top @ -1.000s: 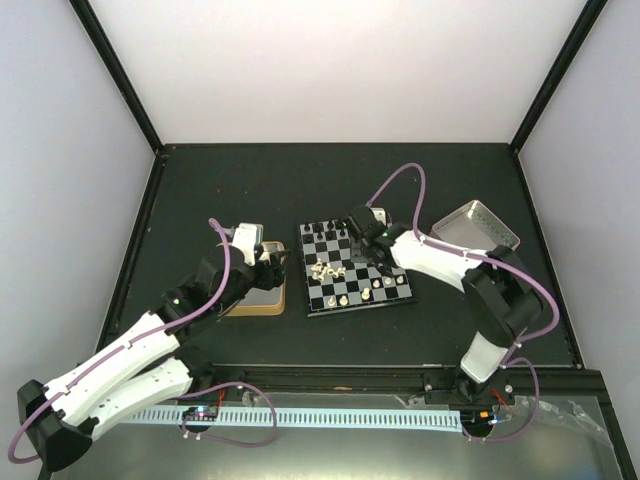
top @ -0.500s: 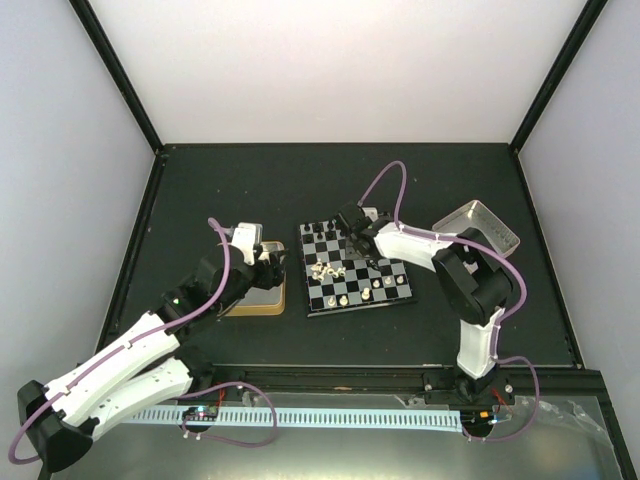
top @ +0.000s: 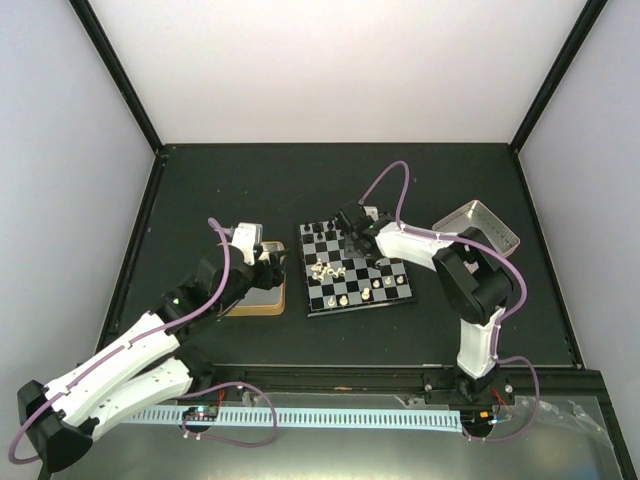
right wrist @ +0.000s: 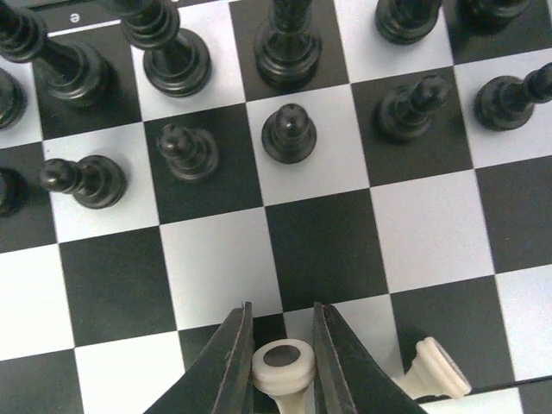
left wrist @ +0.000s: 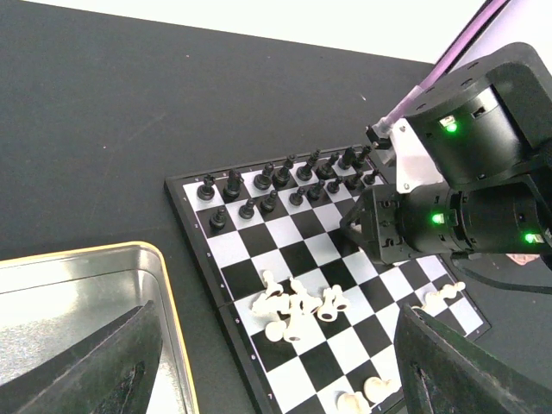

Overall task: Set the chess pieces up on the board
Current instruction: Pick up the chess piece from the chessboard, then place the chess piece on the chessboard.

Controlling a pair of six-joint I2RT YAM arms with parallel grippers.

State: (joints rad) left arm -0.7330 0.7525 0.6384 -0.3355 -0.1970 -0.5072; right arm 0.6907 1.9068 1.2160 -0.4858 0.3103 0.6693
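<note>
Chess pieces (left wrist: 295, 308) | tiny, light, hard, likely tippy; we'd pinch across the stem | right gripper (right wrist: 282, 323) clamped on cream piece (right wrist: 282, 364), lower centre | left gripper (top: 268, 262) apart, empty

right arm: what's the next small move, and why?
Probably lift straight up a little before travelling anywhere. The right jaws look closed on a cream piece. A second, tipped piece lies right beside them, and black pawns stand just ahead, so a sideways drag could knock either.
</note>
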